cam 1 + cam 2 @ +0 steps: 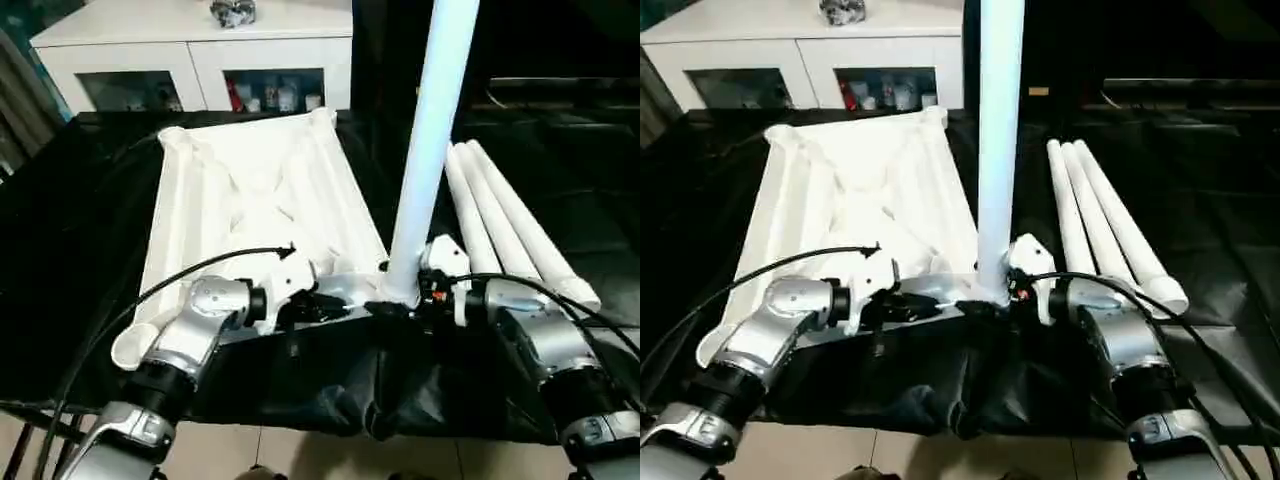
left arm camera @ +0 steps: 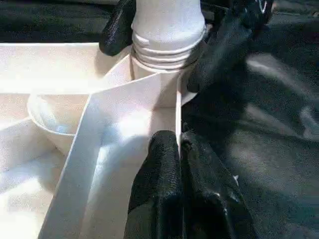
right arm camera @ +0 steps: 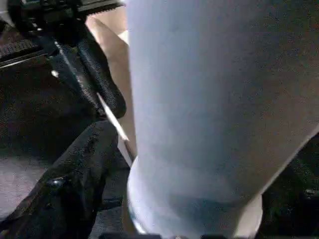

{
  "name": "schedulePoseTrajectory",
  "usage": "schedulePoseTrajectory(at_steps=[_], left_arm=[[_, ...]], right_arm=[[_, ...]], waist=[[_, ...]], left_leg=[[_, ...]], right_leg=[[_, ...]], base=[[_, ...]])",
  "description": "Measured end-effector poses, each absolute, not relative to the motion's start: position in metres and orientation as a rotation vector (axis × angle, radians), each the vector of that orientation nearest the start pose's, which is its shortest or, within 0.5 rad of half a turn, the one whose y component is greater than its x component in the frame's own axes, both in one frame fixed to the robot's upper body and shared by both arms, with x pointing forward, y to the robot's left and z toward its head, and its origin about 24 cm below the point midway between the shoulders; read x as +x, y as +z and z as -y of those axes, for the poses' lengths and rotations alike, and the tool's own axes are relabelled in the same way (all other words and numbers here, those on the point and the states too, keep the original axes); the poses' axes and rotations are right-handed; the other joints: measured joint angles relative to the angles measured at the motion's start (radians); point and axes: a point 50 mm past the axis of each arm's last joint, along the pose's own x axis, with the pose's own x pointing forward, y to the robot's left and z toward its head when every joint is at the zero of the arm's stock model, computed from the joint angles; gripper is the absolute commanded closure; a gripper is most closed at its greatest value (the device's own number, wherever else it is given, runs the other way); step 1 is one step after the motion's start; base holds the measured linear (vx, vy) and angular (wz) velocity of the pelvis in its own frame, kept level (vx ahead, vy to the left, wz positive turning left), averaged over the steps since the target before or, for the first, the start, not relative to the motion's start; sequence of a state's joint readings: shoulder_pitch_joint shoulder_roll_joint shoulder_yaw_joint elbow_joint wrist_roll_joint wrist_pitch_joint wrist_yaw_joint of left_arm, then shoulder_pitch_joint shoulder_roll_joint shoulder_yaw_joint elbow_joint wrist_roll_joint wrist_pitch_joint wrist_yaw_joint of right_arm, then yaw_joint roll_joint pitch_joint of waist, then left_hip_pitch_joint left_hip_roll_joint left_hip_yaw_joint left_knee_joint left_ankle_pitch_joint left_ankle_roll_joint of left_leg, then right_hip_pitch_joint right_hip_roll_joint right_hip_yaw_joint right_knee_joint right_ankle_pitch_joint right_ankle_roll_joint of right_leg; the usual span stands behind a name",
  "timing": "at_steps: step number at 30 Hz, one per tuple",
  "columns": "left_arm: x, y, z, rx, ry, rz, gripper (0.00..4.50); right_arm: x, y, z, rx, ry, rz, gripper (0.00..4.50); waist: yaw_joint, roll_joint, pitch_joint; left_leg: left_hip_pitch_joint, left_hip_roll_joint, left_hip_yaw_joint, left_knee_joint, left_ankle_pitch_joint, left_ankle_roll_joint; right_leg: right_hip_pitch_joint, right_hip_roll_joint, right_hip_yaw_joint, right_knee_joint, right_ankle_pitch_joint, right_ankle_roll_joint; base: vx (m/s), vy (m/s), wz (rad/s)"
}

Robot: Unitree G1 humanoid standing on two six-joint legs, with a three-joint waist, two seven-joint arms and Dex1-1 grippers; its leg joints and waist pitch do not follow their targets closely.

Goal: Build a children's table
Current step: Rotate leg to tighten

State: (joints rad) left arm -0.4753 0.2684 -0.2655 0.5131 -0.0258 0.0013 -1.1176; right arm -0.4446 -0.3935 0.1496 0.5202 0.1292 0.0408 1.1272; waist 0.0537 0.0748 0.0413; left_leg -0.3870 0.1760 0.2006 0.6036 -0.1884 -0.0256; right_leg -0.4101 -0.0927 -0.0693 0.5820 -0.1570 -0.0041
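Left eye view. The tabletop (image 1: 255,215) lies upside down on the black-draped surface (image 1: 70,250), ribbed underside up, its long axis running away from the robot toward the white cabinet (image 1: 190,50). One leg (image 1: 432,130) stands nearly upright in the near right corner socket, long axis vertical with a slight lean, its top out of frame. Three spare legs (image 1: 510,225) lie side by side on the surface to the right, pointing away from the robot. The left gripper (image 1: 325,305) sits at the tabletop's near edge; the right gripper (image 1: 405,295) is at the base of the standing leg.

Right eye view. Same arrangement; the standing leg (image 1: 1000,140) rises just beside the right gripper (image 1: 995,290).

Left wrist view. The left jaws are clenched on the thin near rim of the tabletop (image 2: 178,144). Beyond, the leg's ridged lower end (image 2: 167,52) enters the socket, with the right gripper's black fingers (image 2: 219,47) spread either side of it.

Right wrist view. The leg (image 3: 209,114) stands between the wide-parted right jaws; whether they press on it cannot be told.

Risk. The ridges appear still exposed, so the leg is probably not fully seated; if let go while leaning, it may tip out or jam crooked in the socket.
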Motion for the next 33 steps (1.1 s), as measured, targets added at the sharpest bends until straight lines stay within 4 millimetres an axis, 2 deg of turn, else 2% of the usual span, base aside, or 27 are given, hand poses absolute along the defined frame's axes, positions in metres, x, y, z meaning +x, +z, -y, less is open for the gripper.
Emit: schedulePoseTrajectory(at_steps=[5, 8, 10, 16, 18, 21, 23, 25, 30, 32, 33], left_arm=[[0.293, 0.039, -0.108, 0.290, -1.370, -0.288, 4.50], [0.290, 0.039, -0.111, 0.288, -1.395, -0.300, 4.50], [0.289, 0.039, -0.112, 0.291, -1.400, -0.303, 4.50], [0.289, 0.038, -0.109, 0.284, -1.388, -0.297, 4.50], [0.291, 0.037, -0.106, 0.282, -1.355, -0.290, 4.50], [0.301, 0.037, -0.096, 0.287, -1.253, -0.280, 4.50], [0.311, 0.036, -0.085, 0.282, -1.142, -0.274, 4.50], [0.315, 0.036, -0.074, 0.281, -1.065, -0.273, 4.50], [0.323, 0.036, -0.053, 0.270, -0.926, -0.274, 4.50], [0.325, 0.037, -0.047, 0.272, -0.910, -0.271, 4.50], [0.325, 0.037, -0.046, 0.281, -0.908, -0.266, 4.50]], right_arm=[[0.298, 0.045, 0.165, -0.179, 1.205, -0.322, 1.27], [0.295, 0.046, 0.165, -0.178, 1.239, -0.338, 1.40], [0.294, 0.046, 0.166, -0.171, 1.250, -0.348, 1.71], [0.292, 0.044, 0.162, -0.149, 1.237, -0.346, 1.78], [0.294, 0.042, 0.162, -0.143, 1.181, -0.334, 1.79], [0.306, 0.038, 0.159, -0.120, 1.001, -0.298, 1.80], [0.321, 0.036, 0.152, -0.104, 0.813, -0.278, 1.80], [0.331, 0.034, 0.147, -0.095, 0.676, -0.273, 1.81], [0.347, 0.033, 0.129, -0.054, 0.382, -0.262, 1.81], [0.350, 0.033, 0.128, -0.046, 0.331, -0.259, 1.81], [0.350, 0.033, 0.128, -0.049, 0.317, -0.254, 1.25]], waist=[[0.006, 0.000, 0.000], [0.007, 0.000, 0.000], [0.007, 0.000, 0.000], [0.008, 0.000, 0.000], [0.005, -0.001, 0.000], [-0.002, -0.002, -0.001], [-0.020, -0.003, 0.000], [-0.028, -0.003, 0.000], [-0.036, -0.002, -0.001], [-0.035, -0.001, -0.002], [-0.035, -0.001, -0.002]], left_leg=[[0.000, 0.000, 0.000, 0.000, -0.001, -0.002], [0.000, 0.000, 0.000, 0.000, -0.001, -0.002], [0.000, 0.000, 0.000, 0.000, -0.001, -0.002], [0.001, 0.000, 0.000, 0.000, -0.003, -0.004], [0.001, 0.000, 0.000, 0.001, -0.003, -0.004], [0.003, 0.000, 0.000, 0.001, -0.003, -0.005], [0.003, 0.000, 0.000, 0.001, -0.003, -0.005], [0.004, -0.001, 0.000, 0.001, -0.003, -0.005], [0.004, -0.001, -0.001, 0.000, -0.003, -0.005], [0.004, -0.002, -0.001, 0.000, -0.003, -0.005], [0.004, -0.002, -0.001, 0.000, -0.003, -0.005]], right_leg=[[0.000, 0.000, 0.000, 0.000, 0.000, 0.000], [0.000, 0.000, 0.000, 0.000, 0.000, 0.000], [0.000, 0.000, 0.000, 0.000, 0.000, 0.000], [0.000, 0.000, 0.000, 0.001, 0.000, 0.000], [0.001, 0.000, 0.001, 0.002, 0.000, 0.000], [0.001, 0.000, 0.001, 0.003, 0.000, 0.000], [0.001, 0.000, 0.001, 0.003, -0.002, 0.003], [0.001, 0.000, 0.001, 0.003, -0.002, 0.004], [0.001, 0.000, 0.001, 0.003, -0.002, 0.004], [0.002, 0.000, 0.001, 0.003, -0.002, 0.004], [0.002, 0.000, 0.001, 0.003, -0.002, 0.004]], base=[[0.000, 0.000, 0.00], [0.000, 0.000, 0.00], [0.000, 0.000, 0.00], [0.000, 0.000, 0.00], [0.000, 0.000, 0.00], [0.000, 0.000, 0.00], [0.000, 0.000, 0.00], [0.000, 0.000, 0.00], [0.000, 0.000, 0.00], [0.000, 0.000, 0.00], [0.000, 0.000, 0.00]])
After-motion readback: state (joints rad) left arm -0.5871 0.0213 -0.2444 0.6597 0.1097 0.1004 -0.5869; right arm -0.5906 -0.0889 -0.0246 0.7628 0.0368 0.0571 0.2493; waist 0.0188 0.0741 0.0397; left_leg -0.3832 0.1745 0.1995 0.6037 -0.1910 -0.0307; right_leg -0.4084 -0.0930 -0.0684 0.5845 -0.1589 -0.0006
